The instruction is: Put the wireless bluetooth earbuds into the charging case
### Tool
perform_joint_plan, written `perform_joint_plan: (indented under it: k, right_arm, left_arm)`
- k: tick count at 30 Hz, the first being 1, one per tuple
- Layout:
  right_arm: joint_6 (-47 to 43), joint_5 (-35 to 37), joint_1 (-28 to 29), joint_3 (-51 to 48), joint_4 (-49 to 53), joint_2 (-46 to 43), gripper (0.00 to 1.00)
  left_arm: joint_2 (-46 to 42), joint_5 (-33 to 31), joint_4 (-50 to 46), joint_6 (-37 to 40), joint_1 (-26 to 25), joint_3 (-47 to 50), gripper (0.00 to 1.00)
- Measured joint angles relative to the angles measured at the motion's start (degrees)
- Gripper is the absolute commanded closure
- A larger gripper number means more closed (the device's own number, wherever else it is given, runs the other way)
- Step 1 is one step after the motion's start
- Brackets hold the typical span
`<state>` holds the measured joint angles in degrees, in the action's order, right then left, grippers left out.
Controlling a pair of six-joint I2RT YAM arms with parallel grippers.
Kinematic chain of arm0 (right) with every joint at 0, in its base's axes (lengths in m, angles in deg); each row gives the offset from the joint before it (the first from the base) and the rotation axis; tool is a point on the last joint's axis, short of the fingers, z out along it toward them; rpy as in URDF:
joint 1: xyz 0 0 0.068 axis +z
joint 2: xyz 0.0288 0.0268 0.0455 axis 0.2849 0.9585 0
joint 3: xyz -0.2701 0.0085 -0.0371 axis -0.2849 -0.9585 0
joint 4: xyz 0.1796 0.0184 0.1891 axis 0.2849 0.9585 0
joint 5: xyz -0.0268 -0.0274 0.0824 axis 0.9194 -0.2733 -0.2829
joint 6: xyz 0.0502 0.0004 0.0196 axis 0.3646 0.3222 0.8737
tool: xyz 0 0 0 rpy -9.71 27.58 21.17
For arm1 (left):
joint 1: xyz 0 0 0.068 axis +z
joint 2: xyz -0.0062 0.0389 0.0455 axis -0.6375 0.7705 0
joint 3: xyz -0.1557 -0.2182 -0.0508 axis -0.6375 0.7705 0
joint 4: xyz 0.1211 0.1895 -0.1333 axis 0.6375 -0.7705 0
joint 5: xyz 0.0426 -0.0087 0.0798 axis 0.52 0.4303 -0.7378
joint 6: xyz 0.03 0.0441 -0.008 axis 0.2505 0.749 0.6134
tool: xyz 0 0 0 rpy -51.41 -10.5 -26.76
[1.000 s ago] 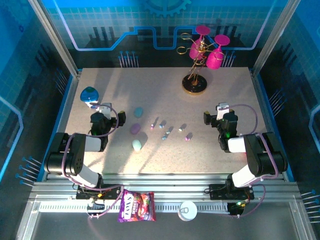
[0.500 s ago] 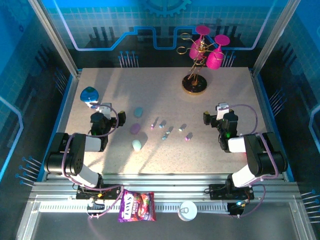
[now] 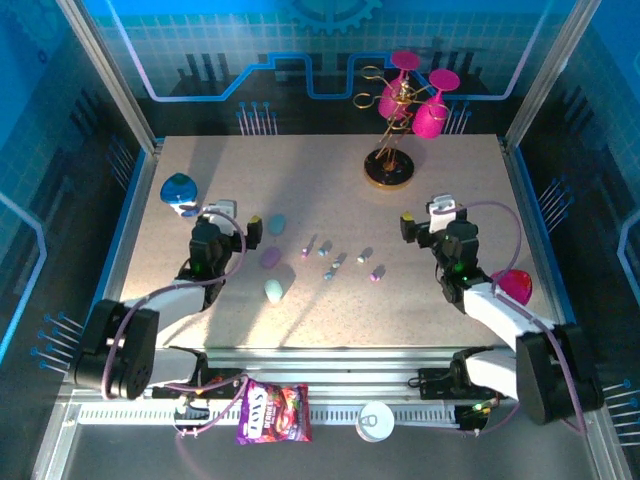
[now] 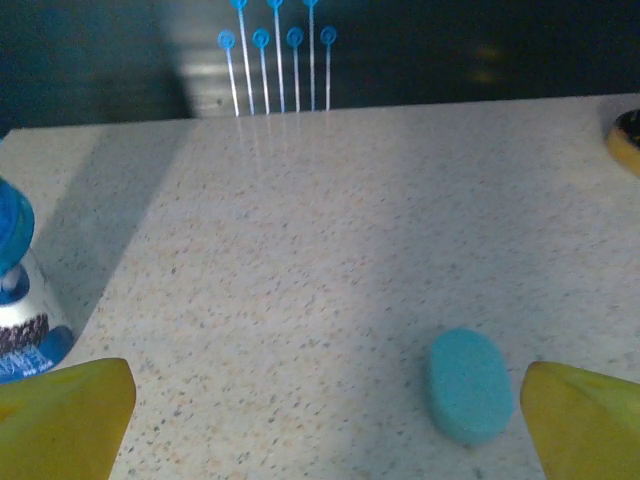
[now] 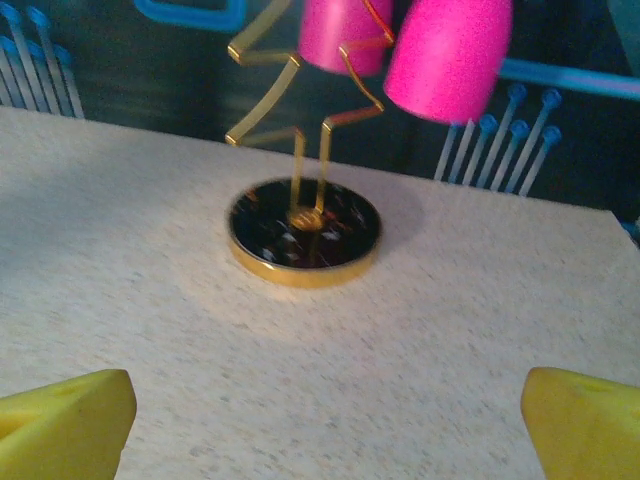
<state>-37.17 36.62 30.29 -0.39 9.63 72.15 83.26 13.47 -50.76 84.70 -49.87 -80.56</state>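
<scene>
Several tiny pastel earbuds (image 3: 338,262) lie scattered mid-table, between my two arms. Three closed oval cases lie left of them: a teal case (image 3: 277,224), a purple case (image 3: 270,257) and a mint case (image 3: 273,290). My left gripper (image 3: 232,220) is open and empty, just left of the teal case. In the left wrist view the teal case (image 4: 470,385) lies just inside the right yellow fingertip (image 4: 585,420). My right gripper (image 3: 438,222) is open and empty, right of the earbuds and facing the gold stand (image 5: 305,232).
A gold stand (image 3: 388,170) carrying pink glasses (image 3: 428,115) sits at the back. A blue-capped bottle (image 3: 178,192) stands at the far left. A pink object (image 3: 512,285) lies beside the right arm. A snack bag (image 3: 272,412) and a white lid (image 3: 376,420) sit below the front edge.
Both arms have lifted their grippers a little higher over the table. The pink object beside the right arm has come into sight. Both grippers stay open.
</scene>
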Motion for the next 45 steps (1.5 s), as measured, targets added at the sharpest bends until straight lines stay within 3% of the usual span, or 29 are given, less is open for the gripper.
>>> perform_joint_plan:
  k: [4, 9, 15, 21, 27, 32, 40, 45]
  right_arm:
    - [2.84, 2.08, 8.92, 3.04, 6.82, -4.0, 0.0]
    - [8.63, 3.85, 21.88, 4.66, 9.77, -2.62, 0.0]
    - [12.48, 6.84, 38.73, 9.55, 8.83, 10.45, 0.0]
    - [13.51, 8.96, 49.99, 17.81, 6.38, 26.73, 0.0]
    - [16.02, 10.67, 54.1, 25.66, 6.45, 37.46, 0.0]
    - [20.17, 11.43, 53.57, 29.33, 9.07, 41.4, 0.02]
    - [26.01, 10.91, 52.11, 34.62, 18.25, 46.29, 0.16]
    - [28.79, 10.01, 51.56, 38.29, 24.63, 48.96, 0.16]
  left_arm:
    - [-4.28, 0.35, -7.76, -2.91, -1.44, -2.86, 0.01]
    - [-6.97, 2.71, -20.68, -9.25, -1.55, -8.39, 0.01]
    - [-8.39, 5.4, -34.03, -18.05, -0.66, -13.16, 0.01]
    - [-8.48, 8.13, -41.55, -24.63, 4.13, -13.51, 0.01]
    - [-8.48, 9.14, -44.0, -26.34, 5.38, -13.57, 0.01]
    - [-8.48, 9.46, -44.48, -26.34, 5.4, -13.57, 0.01]
    - [-8.48, 9.6, -44.41, -26.36, 5.4, -13.55, 0.01]
    - [-8.48, 9.62, -44.41, -26.36, 5.4, -13.55, 0.01]
